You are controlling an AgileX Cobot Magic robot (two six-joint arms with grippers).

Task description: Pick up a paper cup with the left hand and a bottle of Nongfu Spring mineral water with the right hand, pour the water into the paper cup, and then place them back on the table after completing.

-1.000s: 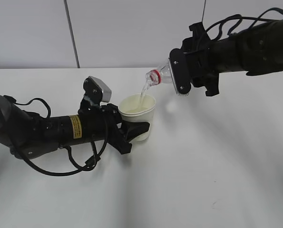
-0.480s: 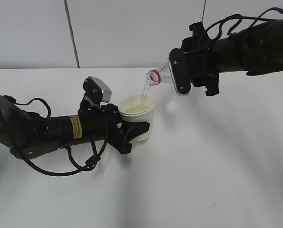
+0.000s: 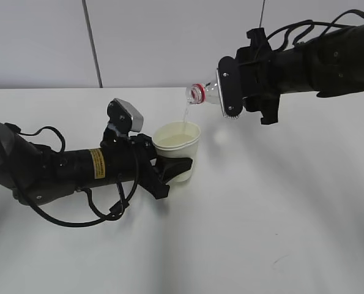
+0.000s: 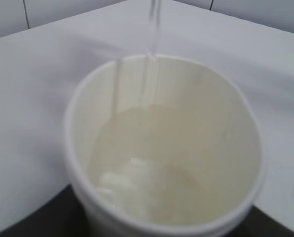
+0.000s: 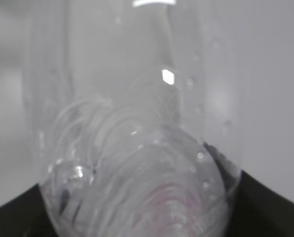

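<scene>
A white paper cup (image 3: 178,146) stands upright just left of centre, with my left gripper (image 3: 180,165) shut on its lower wall. Whether its base touches the table (image 3: 279,214) I cannot tell. The left wrist view looks down into the cup (image 4: 77,148), which holds pale water (image 4: 176,163). My right gripper (image 3: 232,86) is shut on the clear bottle (image 3: 207,93), tipped with its red-ringed neck pointing left above the cup. A thin stream of water (image 3: 184,114) falls from the mouth into the cup. The bottle (image 5: 137,148) fills the right wrist view.
The left arm with the yellow sticker (image 3: 96,163) lies low across the left of the table, loose cables (image 3: 102,211) hanging beside it. The right arm (image 3: 316,58) reaches in from the upper right. A grey wall (image 3: 157,43) stands behind the table.
The bottle's neck has risen a little and tipped nearer to level, and the stream has thinned. The left arm and the cup have not moved.
</scene>
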